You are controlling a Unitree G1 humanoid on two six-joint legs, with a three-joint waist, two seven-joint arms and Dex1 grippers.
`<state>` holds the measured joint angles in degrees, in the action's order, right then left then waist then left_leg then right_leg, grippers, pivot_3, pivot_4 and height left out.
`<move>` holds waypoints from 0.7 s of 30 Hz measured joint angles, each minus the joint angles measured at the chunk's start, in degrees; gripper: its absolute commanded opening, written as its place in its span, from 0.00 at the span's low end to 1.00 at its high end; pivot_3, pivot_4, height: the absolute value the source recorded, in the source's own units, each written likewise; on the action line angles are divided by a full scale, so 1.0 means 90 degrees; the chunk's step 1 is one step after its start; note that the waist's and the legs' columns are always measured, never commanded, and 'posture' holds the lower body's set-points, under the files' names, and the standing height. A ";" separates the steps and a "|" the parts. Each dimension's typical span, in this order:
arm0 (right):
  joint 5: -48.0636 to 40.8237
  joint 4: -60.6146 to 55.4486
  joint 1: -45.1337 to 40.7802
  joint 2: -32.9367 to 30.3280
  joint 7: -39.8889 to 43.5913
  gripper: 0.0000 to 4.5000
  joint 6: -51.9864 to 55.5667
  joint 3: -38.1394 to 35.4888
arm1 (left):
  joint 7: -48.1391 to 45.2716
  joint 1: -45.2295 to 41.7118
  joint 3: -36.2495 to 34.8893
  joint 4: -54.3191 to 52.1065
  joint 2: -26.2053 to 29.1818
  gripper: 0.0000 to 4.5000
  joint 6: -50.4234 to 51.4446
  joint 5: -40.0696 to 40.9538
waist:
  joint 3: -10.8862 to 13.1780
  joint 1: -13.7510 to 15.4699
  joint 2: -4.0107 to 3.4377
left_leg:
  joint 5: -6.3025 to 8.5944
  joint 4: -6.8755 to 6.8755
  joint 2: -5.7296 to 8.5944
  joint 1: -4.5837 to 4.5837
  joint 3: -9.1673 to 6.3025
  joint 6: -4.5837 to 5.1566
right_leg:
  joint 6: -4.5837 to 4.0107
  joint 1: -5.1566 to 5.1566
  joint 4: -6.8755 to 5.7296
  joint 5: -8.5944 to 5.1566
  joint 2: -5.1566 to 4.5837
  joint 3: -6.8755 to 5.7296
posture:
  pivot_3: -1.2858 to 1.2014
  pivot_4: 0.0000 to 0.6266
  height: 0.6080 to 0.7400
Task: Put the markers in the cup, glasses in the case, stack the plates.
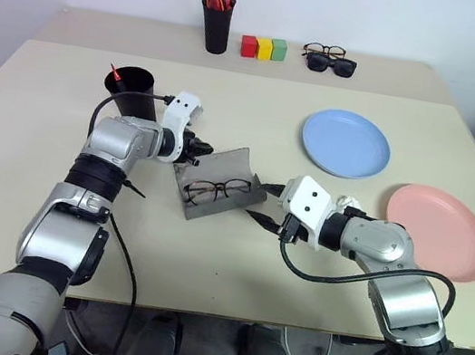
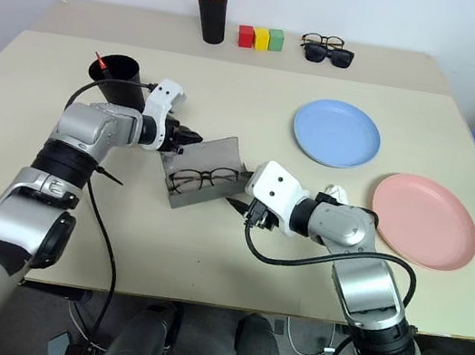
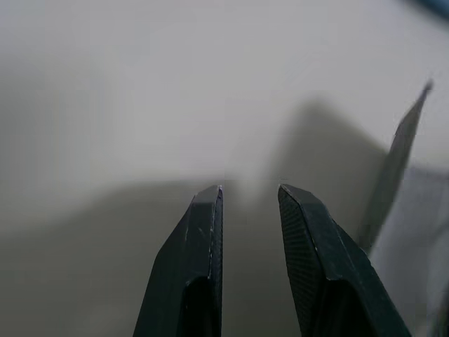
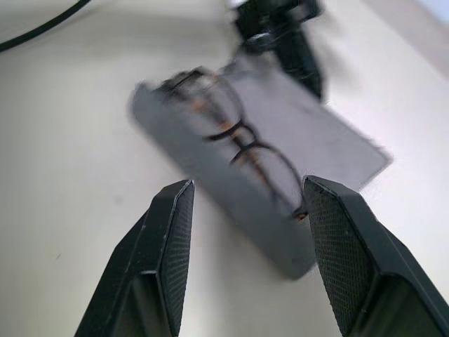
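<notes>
Tabletop-wise, open case point(image 1: 219, 194) runs 8-to-2 o'clock between slightly parted left gripper point(image 1: 198, 149) and wider-open right gripper point(image 1: 260, 218), both empty.

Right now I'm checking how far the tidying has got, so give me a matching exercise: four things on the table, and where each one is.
Things:
1. wire-framed glasses
2. red marker
3. pink plate
4. sunglasses

Places:
A. alone on the table, not stacked
B. at the far edge, beside another pair
C. in the open grey case
D. standing in the black cup

Pairs: 1-C, 2-D, 3-A, 4-B
</notes>
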<state>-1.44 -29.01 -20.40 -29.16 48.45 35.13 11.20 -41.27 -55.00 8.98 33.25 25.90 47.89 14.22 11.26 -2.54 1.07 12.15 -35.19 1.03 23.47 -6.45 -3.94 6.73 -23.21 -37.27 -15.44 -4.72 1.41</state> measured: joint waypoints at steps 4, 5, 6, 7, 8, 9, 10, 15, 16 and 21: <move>-0.0023 0.0001 -0.0016 -0.0006 -0.0151 0.55 0.0099 0.0043 | -0.0639 0.0131 0.0126 -0.0354 0.0297 0.27 -0.0004 -0.0017 | 0.0000 0.0014 0.0001 | 0.0000 0.0000 0.0000 0.0002 0.0000 0.0000 | 0.0000 0.0000 0.0003 0.0000 -0.0002 0.0000 | 0.52 0.24 1.00; -0.0035 0.0006 -0.0031 -0.0008 -0.0179 0.55 0.0099 0.0051 | -0.0815 0.0277 0.0128 -0.0724 0.0434 0.27 0.0018 0.0021 | 0.0001 0.0009 0.0002 | 0.0000 0.0002 0.0000 0.0003 0.0000 0.0000 | 0.0000 0.0000 0.0004 0.0000 -0.0002 0.0000 | 0.52 0.24 1.00; -0.0051 0.0012 -0.0038 -0.0026 -0.0201 0.55 0.0099 0.0054 | -0.0928 0.0369 0.0127 -0.0998 0.0525 0.27 0.0044 0.0043 | 0.0001 0.0008 0.0001 | 0.0000 0.0002 -0.0001 0.0003 0.0000 0.0000 | 0.0000 0.0000 0.0003 0.0000 -0.0002 0.0001 | 0.52 0.24 1.00; -0.0063 0.0020 -0.0047 -0.0035 -0.0222 0.55 0.0098 0.0062 | -0.1014 0.0474 0.0125 -0.1345 0.0626 0.27 0.0088 0.0088 | 0.0001 0.0009 0.0001 | 0.0000 0.0003 -0.0001 0.0003 -0.0001 0.0000 | 0.0000 -0.0001 0.0003 0.0000 -0.0002 0.0000 | 0.52 0.24 1.00; -0.0079 0.0029 -0.0060 -0.0042 -0.0235 0.55 0.0095 0.0072 | -0.1084 0.0607 0.0114 -0.1725 0.0722 0.27 0.0177 0.0153 | 0.0001 0.0008 0.0001 | 0.0000 0.0003 -0.0001 0.0003 -0.0001 0.0000 | 0.0000 -0.0001 0.0003 -0.0001 -0.0002 0.0000 | 0.52 0.24 1.00; -0.0103 0.0055 -0.0083 -0.0051 -0.0251 0.55 0.0089 0.0084 | -0.1145 0.0784 0.0100 -0.2185 0.0815 0.27 0.0300 0.0238 | 0.0001 0.0005 0.0001 | 0.0000 0.0004 -0.0002 0.0003 0.0000 0.0000 | 0.0000 0.0000 0.0003 -0.0001 -0.0002 0.0001 | 0.52 0.24 1.00; -0.0112 0.0081 -0.0099 -0.0058 -0.0274 0.55 0.0084 0.0091 | -0.1198 0.0910 0.0097 -0.2476 0.0859 0.27 0.0380 0.0307 | 0.0001 0.0010 0.0001 | 0.0000 0.0003 -0.0002 0.0002 -0.0001 0.0000 | 0.0000 0.0001 0.0003 -0.0001 -0.0002 0.0001 | 0.52 0.24 1.00; -0.0126 0.0339 -0.0295 -0.0060 -0.0378 0.55 -0.0053 0.0154 | -0.1379 0.2061 0.0141 -0.4254 0.1274 0.27 0.0842 0.0672 | 0.0001 0.0005 0.0000 | 0.0000 0.0004 -0.0004 -0.0001 0.0001 0.0000 | -0.0002 0.0001 0.0000 -0.0001 -0.0002 0.0003 | 0.52 0.24 1.00; -0.0127 0.0383 -0.0323 -0.0061 -0.0392 0.55 -0.0076 0.0156 | -0.1377 0.2186 0.0143 -0.4472 0.1299 0.27 0.0892 0.0733 | 0.0001 0.0009 0.0000 | 0.0000 0.0003 -0.0004 -0.0001 0.0001 0.0000 | -0.0002 0.0001 0.0001 -0.0001 -0.0002 0.0003 | 0.52 0.24 1.00; -0.0126 0.0641 -0.0516 -0.0091 -0.0472 0.55 -0.0220 0.0155 | -0.1269 0.2667 0.0117 -0.5240 0.1436 0.27 0.0850 0.0851 | 0.0000 0.0040 0.0001 | 0.0000 0.0000 -0.0001 -0.0002 0.0001 0.0000 | -0.0002 0.0008 0.0005 -0.0001 -0.0006 0.0002 | 0.52 0.24 1.00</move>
<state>-2.58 -23.25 -25.05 -29.97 44.21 33.14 12.60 -52.69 -31.00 10.03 -13.92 38.82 55.54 21.88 11.26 -2.18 1.08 12.15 -35.18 1.02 23.45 -6.43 -3.94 6.71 -23.14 -37.23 -15.45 -4.77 1.43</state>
